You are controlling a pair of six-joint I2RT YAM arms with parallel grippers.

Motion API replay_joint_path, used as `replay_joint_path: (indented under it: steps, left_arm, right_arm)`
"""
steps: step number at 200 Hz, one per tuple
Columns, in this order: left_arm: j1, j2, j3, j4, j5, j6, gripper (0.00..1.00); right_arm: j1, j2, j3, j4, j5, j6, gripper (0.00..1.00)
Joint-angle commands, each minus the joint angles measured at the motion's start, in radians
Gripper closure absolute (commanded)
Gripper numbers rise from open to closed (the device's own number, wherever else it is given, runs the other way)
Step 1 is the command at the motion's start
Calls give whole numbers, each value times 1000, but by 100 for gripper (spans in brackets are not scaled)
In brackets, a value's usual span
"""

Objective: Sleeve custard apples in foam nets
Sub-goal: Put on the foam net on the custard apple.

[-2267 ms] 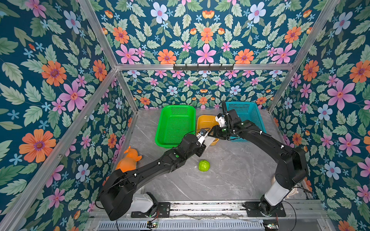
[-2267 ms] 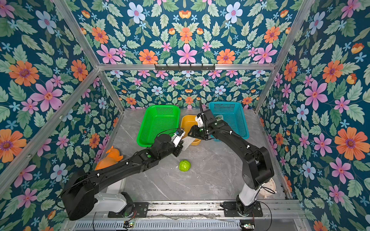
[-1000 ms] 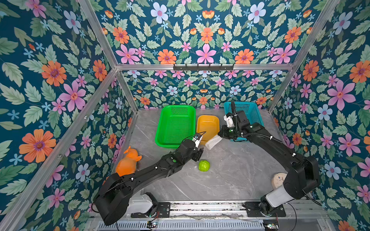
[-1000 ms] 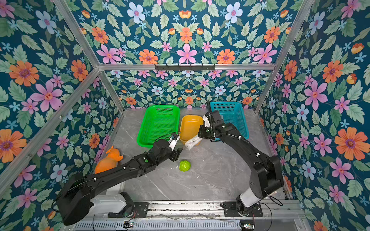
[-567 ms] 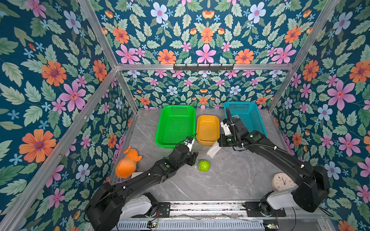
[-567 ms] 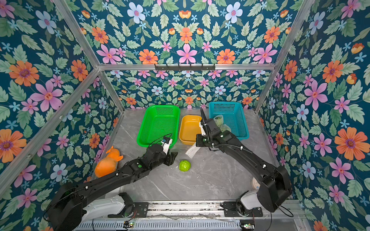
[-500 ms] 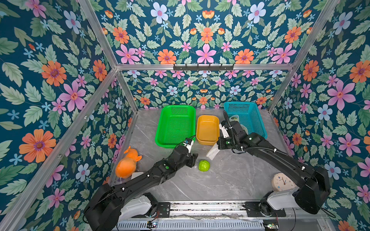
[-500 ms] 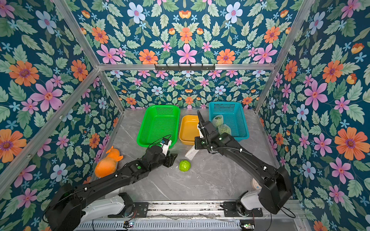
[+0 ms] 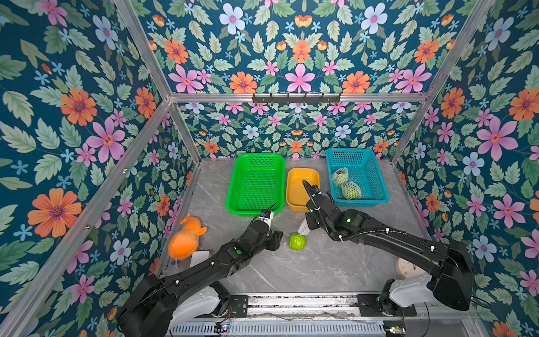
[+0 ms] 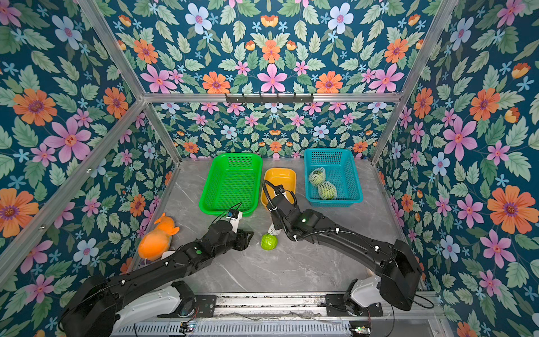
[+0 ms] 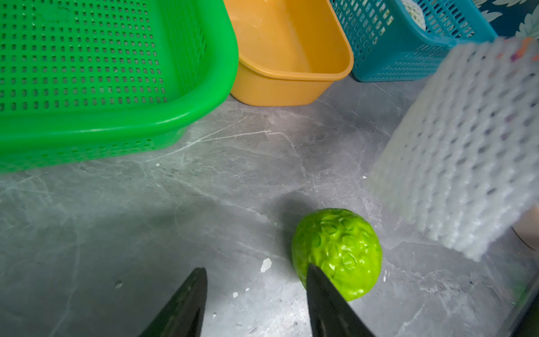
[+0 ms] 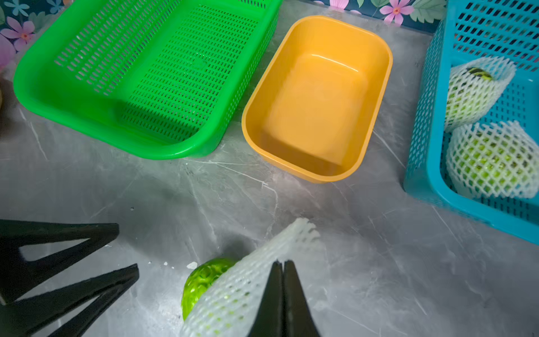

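Whitish foam mesh net (image 12: pixel 248 280) is hanging pinched in my right gripper (image 12: pixel 282 264), just beside the last bare bumpy green custard apple (image 9: pixel 297 241) on the grey table (image 9: pixel 320 268). Left gripper (image 11: pixel 256 291) is standing spread, empty, alongside it. Next: gripping the fruit, opening the net. A second ago both arms were working nearer the yellow tub (image 9: pixel 302 186).

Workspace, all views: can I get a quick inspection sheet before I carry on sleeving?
Surface: grey marble table, small white flecks.
Job's things: bare custard apple on the table; foam net hanging close by it, contact unclear; two netted custard apples in blue basket.
Clutter: orange plush toy, green basket, yellow tub, small clock.
End effectors: left end effector open beside bare custard apple; right end effector shut on foam net.
Cables: black cable looped at right wrist.
Surroundings: floral walls, aluminium frame.
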Motion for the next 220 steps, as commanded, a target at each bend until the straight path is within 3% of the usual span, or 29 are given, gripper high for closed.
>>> replay_joint_path:
  steps: [1, 84, 155, 195, 220]
  left_arm:
    - [10, -12, -16, 24, -15, -21, 41]
    - [29, -8, -26, 27, 0, -21, 42]
    - [30, 5, -23, 33, 5, -17, 42]
    - [30, 0, -28, 40, 3, -23, 42]
    - [29, 2, -24, 37, 5, -18, 42]
  right_arm:
    - [32, 28, -14, 56, 77, 3, 100]
    - [113, 107, -19, 37, 20, 59, 100]
    - [130, 96, 47, -155, 56, -39, 100]
    - [150, 122, 52, -211, 25, -38, 100]
    - [190, 151, 68, -279, 75, -25, 100]
